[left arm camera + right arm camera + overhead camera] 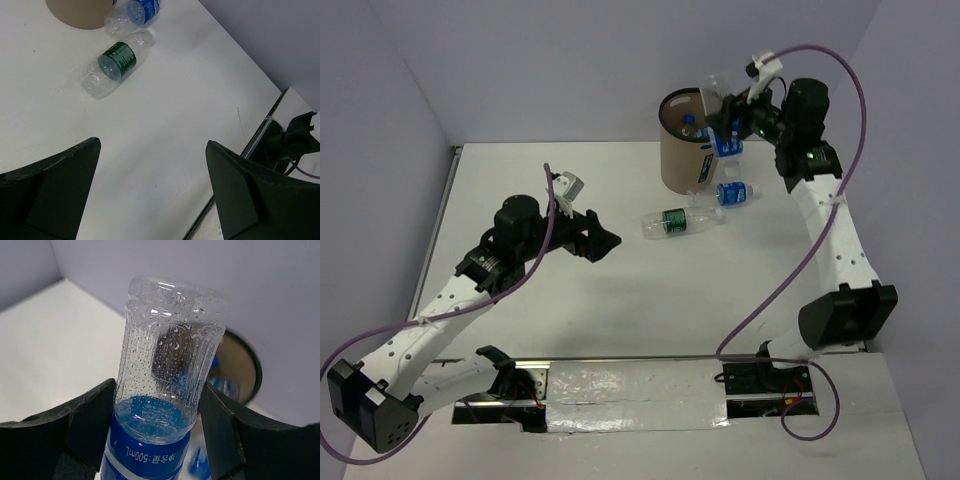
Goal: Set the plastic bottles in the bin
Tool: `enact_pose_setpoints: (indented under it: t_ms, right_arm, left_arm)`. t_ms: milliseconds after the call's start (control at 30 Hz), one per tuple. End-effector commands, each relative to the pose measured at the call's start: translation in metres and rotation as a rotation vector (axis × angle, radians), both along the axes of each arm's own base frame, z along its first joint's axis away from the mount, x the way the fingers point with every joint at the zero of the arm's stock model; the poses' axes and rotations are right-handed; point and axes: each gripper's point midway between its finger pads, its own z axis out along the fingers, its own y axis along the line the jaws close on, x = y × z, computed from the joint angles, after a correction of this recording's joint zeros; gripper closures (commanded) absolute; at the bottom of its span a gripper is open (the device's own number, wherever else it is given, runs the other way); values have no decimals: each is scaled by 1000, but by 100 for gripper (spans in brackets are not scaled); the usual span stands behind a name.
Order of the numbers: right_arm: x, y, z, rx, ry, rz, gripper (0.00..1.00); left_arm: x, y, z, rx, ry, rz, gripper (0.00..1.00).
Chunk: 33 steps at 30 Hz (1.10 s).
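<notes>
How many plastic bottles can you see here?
4: a held bottle in the right gripper over the bin; a bottle inside it; a blue-labelled bottle and green-labelled bottle lying on the table near it. More may hide inside.

Top camera overlooks the table (620,300); left wrist camera, nearer, shares its green-labelled bottle (111,67).

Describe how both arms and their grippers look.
The left arm and right arm have white links with black joints and bases. The left gripper and right gripper each end in two blunt matte-black fingers. A purple cable trails along each arm.
</notes>
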Motion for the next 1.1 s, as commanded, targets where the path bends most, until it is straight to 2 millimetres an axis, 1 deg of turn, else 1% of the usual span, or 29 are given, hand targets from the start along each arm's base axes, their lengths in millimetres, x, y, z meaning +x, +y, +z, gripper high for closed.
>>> enact_pose_setpoints:
  t_ms: [0, 33, 67, 100, 133, 167, 200, 233, 300, 333, 367, 400, 433, 500, 533, 567, 600, 633, 667, 700, 767, 800, 867, 900, 933, 967, 1000, 1033, 1067]
  right_arm:
    - [35, 22, 61, 118, -125, -3, 100]
    - [58, 29, 46, 127, -85, -5, 100]
    - [64, 31, 78, 154, -140, -16, 100]
    - [72, 38, 85, 164, -151, -15, 100]
    - [97, 41, 67, 165, -122, -31, 100]
    - [105, 37, 92, 183, -187, -68, 100]
    - [115, 37, 93, 187, -205, -92, 100]
    - [137, 31, 91, 200, -240, -147, 96]
    - [155, 25, 82, 212, -270, -200, 94]
    - [169, 23, 63, 209, -269, -226, 89]
    - [174, 20, 69, 219, -327, -236, 83]
    - [179, 19, 62, 213, -331, -247, 80]
    - [189, 21, 46, 201, -312, -248, 75]
    - [198, 22, 29, 188, -285, -251, 66]
    - [202, 22, 16, 187, -264, -253, 46]
    - [201, 23, 11, 186, -258, -245, 36]
    - [194, 24, 17, 189, -269, -228, 18]
    - [192, 24, 0, 184, -246, -220, 9]
    - [186, 26, 0, 183, -241, -203, 1]
    - [172, 29, -1, 172, -230, -164, 0]
    - [156, 27, 1, 168, -218, -151, 0]
    - [139, 27, 13, 153, -228, -133, 0]
    - [114, 27, 5, 118, -140, -29, 0]
    - [88, 29, 2, 85, -91, 63, 0]
    - [54, 48, 1, 100, -54, 286, 0]
    - [29, 36, 11, 116, -49, 348, 0]
    - [6, 44, -12, 161, 61, 434, 0]
    - [-20, 40, -18, 179, 104, 547, 0]
    - [-43, 36, -14, 173, 107, 569, 0]
  left_arm:
    - [0, -1, 16, -12, -95, -32, 1]
    - [0, -1, 14, -3, -99, -36, 1]
    - [0, -2, 12, 1, -101, -43, 1]
    - [0, -3, 11, 5, -102, -49, 1]
    - [0, -3, 7, 14, -106, -58, 1]
    - [0, -4, 6, 19, -108, -61, 1]
    - [0, -4, 5, 22, -112, -67, 1]
    - [1, -4, 2, 34, -116, -70, 0]
    - [2, -4, 0, 40, -123, -71, 1]
    - [3, -4, -2, 49, -131, -72, 1]
    - [4, -3, -3, 54, -136, -69, 1]
    - [4, -3, -4, 56, -141, -68, 1]
    - [6, -4, -6, 59, -153, -71, 1]
    - [7, -4, -8, 63, -159, -73, 1]
    - [10, -7, -6, 54, -177, -76, 1]
    - [11, -8, -8, 53, -177, -79, 1]
    - [13, -9, -7, 50, -179, -80, 1]
    - [16, -12, -10, 49, -170, -84, 1]
    - [18, -13, -11, 49, -165, -82, 1]
    - [20, -16, -7, 41, -164, -83, 1]
    - [27, -22, -14, 49, -136, -93, 1]
    - [32, -24, -8, 36, -131, -81, 1]
    - [39, -31, -18, 56, -99, -78, 1]
    - [47, -38, -22, 82, -100, -68, 1]
    - [49, -43, -25, 105, -98, -73, 1]
    - [54, -50, -18, 133, -142, -86, 1]
    - [59, -60, -30, 181, -142, -91, 2]
    - [61, -66, -33, 216, -153, -99, 2]
    - [67, -73, -21, 257, -230, -125, 2]
